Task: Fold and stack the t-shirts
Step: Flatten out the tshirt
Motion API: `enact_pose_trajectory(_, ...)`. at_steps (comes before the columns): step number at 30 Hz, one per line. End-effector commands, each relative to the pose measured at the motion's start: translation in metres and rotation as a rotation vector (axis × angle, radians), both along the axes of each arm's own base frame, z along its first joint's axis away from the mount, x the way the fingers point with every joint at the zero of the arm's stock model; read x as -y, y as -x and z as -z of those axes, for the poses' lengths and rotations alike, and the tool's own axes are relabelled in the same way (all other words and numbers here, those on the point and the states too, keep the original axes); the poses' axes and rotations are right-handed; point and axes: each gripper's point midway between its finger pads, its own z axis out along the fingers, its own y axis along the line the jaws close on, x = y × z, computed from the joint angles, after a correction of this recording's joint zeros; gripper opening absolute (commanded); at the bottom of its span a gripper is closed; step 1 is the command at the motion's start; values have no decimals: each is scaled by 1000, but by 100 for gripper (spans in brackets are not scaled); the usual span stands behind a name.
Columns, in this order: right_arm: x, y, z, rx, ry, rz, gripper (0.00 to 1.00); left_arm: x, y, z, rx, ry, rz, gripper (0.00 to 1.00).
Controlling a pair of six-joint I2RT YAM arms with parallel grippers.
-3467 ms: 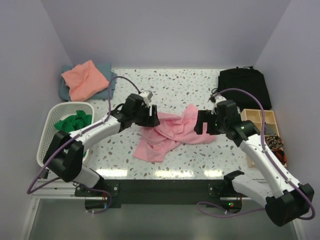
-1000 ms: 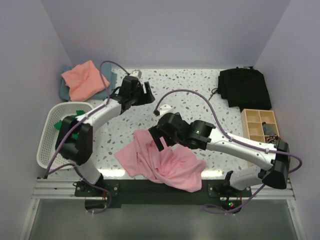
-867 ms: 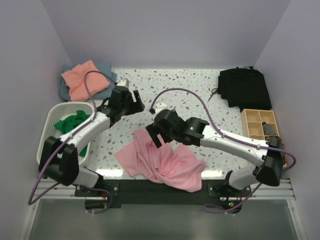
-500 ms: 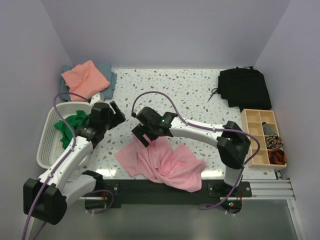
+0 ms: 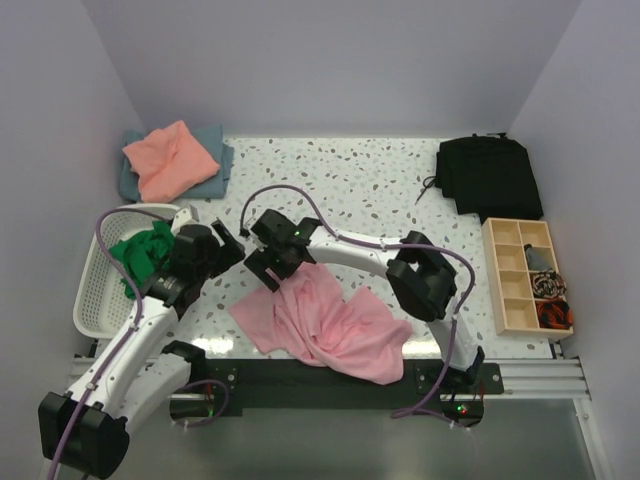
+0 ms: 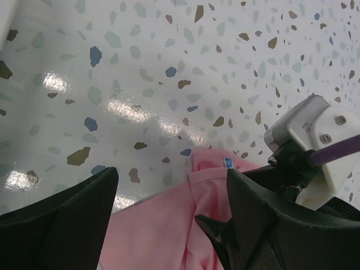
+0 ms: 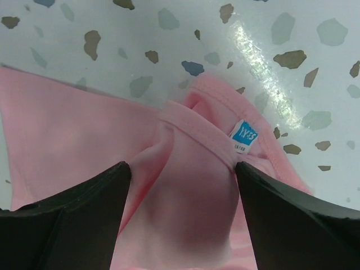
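The light pink t-shirt lies crumpled at the table's near edge, its collar and blue neck label at its far left corner. My right gripper hovers over that collar, open, with its fingers either side of the collar fold. My left gripper is open just left of it, above the shirt's left edge. The salmon-orange t-shirt rests on the grey-blue t-shirt at the back left. The green t-shirt sits in the basket.
A white laundry basket stands at the left edge beside my left arm. A black folded cloth lies at the back right, with a wooden compartment tray in front of it. The right gripper's camera housing shows close in the left wrist view.
My left arm has swung left from near the middle of the table to beside the pink shirt. My right arm has reached left to the shirt's collar. The shirt has moved toward the table's near edge.
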Motion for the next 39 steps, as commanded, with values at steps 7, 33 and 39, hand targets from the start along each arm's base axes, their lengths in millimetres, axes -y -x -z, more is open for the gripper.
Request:
enact_pose_trajectory(7, 48, -79, -73, 183, -48, 250, 0, 9, -7, -19, 43, 23, 41, 83)
enact_pose_trajectory(33, 167, -126, -380, 531, -470, 441, 0, 71, -42, 17, 16, 184, 275, 79)
enact_pose_trajectory(39, 149, -89, -465, 655, -704, 317, 0, 71, -46, 20, 0, 197, 247, 79)
